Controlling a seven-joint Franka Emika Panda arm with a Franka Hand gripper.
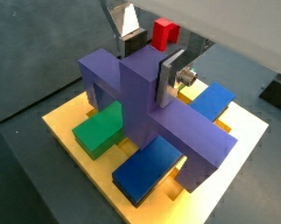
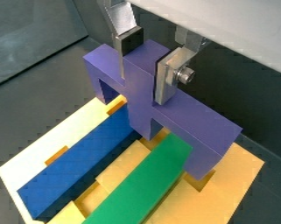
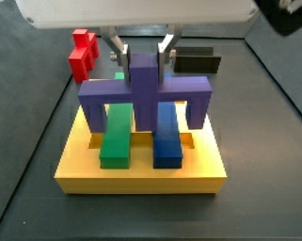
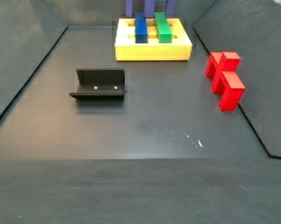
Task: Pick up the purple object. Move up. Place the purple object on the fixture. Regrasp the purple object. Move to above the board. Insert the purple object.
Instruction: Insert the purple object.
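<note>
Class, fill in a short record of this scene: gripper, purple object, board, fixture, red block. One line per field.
gripper: above the board, jaws shut on the purple object's upright stub
purple object: straddling the green bar and blue bar
board: yellow, holds both bars
fixture: empty
red block: on the floor

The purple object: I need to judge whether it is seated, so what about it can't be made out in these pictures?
- Purple object: its feet's seating in the board is hidden by the green bar and blue bar.
- In a side view it is cut off by the frame's top edge.
- Gripper: pad contact is hidden behind the fingers.
</note>
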